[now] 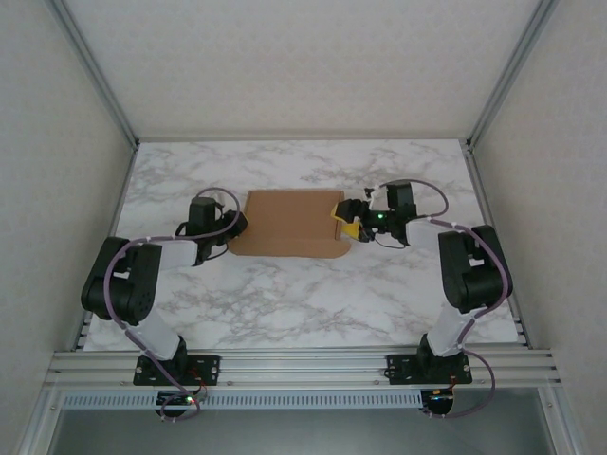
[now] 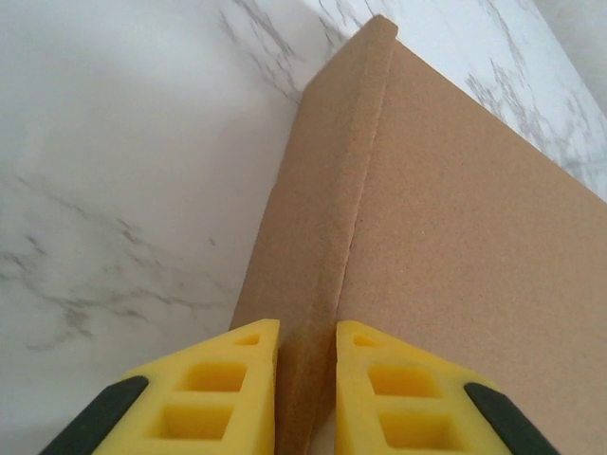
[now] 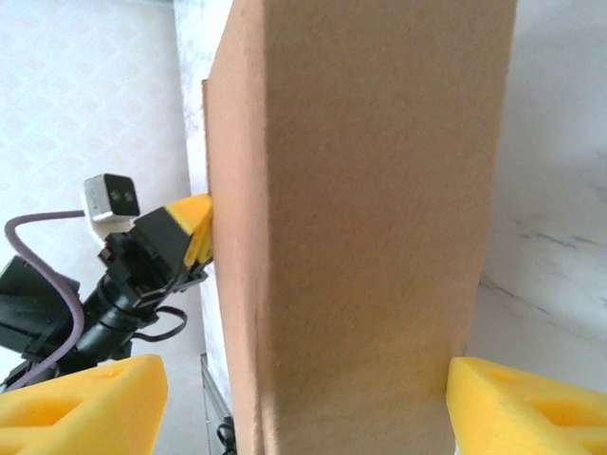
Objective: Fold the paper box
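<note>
We see a plain brown cardboard paper box point(image 1: 289, 223) lying in the middle of the white marble-patterned tabletop point(image 1: 285, 303). Our left end effector point(image 2: 308, 332) pinches the box's upturned left edge between yellow fingers. Our right end effector point(image 3: 305, 379) is spread wide, straddling the opposite edge.

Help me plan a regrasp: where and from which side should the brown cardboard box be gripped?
Likely the narrow creased left flap on the brown cardboard box, from the left with the left claw: that thin strip fits its gap.
</note>
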Available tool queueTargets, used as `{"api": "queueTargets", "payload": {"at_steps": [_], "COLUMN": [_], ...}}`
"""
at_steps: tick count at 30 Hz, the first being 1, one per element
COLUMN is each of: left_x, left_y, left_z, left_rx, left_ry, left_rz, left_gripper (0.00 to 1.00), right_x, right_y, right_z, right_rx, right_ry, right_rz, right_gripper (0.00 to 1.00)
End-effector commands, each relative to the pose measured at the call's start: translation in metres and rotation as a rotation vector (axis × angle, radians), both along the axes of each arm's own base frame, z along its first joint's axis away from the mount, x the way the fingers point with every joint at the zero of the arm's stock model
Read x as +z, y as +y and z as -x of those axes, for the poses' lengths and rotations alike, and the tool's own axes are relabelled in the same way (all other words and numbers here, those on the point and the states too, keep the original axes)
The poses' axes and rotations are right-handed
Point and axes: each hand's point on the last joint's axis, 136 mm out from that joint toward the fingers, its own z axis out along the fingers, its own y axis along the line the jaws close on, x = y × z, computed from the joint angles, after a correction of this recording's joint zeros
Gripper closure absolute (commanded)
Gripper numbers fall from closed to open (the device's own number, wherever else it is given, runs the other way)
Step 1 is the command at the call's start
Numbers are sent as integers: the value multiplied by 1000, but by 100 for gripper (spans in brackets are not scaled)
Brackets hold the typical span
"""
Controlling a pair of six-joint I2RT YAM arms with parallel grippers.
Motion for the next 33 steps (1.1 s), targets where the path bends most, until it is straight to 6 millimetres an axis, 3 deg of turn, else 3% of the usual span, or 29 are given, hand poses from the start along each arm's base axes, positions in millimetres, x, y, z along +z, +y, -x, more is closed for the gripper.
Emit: {"api": "queueTargets", "payload": {"at_steps": [1, 11, 18, 28, 33], "left_x": [-79, -88, -84, -86, -82], "left_y": [-3, 11, 21, 26, 25], "left_z": [83, 85, 83, 84, 81], "left_rx": [-35, -1, 36, 40, 38], "left_ry": [389, 422, 424, 441, 430], "left_rz": [-25, -46, -28, -6, -3], "left_gripper": [82, 82, 82, 82, 82], "right_x": [-18, -35, -33, -26, -22], "right_y": [-13, -32, -17, 22, 29], "right_z": [19, 9, -3, -1, -1], "right_rx": [6, -53, -25, 119, 126], "right_ry": [55, 71, 80, 86, 82], "right_rz": [36, 198, 126, 49, 37], "right_gripper": [22, 17, 17, 16, 27]}}
